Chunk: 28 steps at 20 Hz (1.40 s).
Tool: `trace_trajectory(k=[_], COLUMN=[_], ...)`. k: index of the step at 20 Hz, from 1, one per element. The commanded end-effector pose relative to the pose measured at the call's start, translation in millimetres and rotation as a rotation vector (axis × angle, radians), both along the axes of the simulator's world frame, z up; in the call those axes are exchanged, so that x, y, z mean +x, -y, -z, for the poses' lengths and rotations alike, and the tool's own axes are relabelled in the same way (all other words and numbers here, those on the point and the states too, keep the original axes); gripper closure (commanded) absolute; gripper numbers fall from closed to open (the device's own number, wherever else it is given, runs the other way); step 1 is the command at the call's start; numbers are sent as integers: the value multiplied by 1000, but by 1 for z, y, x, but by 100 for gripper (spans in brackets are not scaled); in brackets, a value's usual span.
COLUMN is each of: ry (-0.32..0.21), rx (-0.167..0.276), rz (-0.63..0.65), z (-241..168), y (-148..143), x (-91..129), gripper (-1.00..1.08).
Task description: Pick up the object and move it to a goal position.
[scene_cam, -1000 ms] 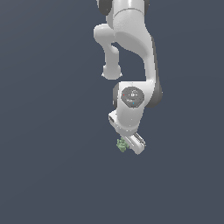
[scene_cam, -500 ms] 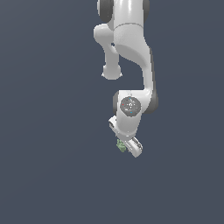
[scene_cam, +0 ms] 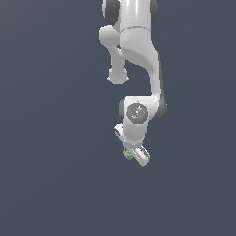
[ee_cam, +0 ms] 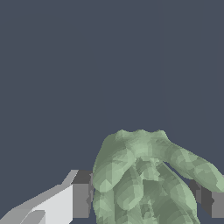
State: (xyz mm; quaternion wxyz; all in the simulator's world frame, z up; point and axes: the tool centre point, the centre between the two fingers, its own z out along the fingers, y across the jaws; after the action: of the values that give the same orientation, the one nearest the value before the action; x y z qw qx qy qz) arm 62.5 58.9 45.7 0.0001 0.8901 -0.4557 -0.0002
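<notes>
Object [ee_cam: 144,179] is seen in the wrist view as a pale-green, lumpy clump wedged between the two fingers of the tool [ee_cam: 142,199]. One finger pad [ee_cam: 81,194], dark grey with a white body behind it, is pressed against one side of the clump; the other pad [ee_cam: 208,199] is met by the opposite side, partly covered by a green lobe. The tool is clenched on the object, with both pads in contact. Lobes of the clump are seen bulging out past the fingertips, away from the wrist.

In the exterior view the arm is shown reaching down from 12 o'clock, with the wrist bent and the tool [scene_cam: 133,156] angled toward 5 o'clock of the wrist joint. The object [scene_cam: 127,154] is seen as a small green speck just at the tool's 9 o'clock edge, touching it and much smaller than the tool body. Part of the clump is hidden there by the white tool body.

Plain dark grey-blue is shown all around in both views; whether a table lies under the object cannot be told.
</notes>
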Motion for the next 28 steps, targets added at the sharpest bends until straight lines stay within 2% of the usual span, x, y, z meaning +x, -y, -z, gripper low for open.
trace_trajectory(k=[1,9,15,21,28], ry=[0,0,0,0,0], rx=[0,0,0,0,0], rz=[0,0,0,0,1], z=[0,-5,-30,-78,-156], y=[0,-2,-12,-31,-62], x=[0,-1,-4,-9,-18], gripper=[108,108,108,108,108])
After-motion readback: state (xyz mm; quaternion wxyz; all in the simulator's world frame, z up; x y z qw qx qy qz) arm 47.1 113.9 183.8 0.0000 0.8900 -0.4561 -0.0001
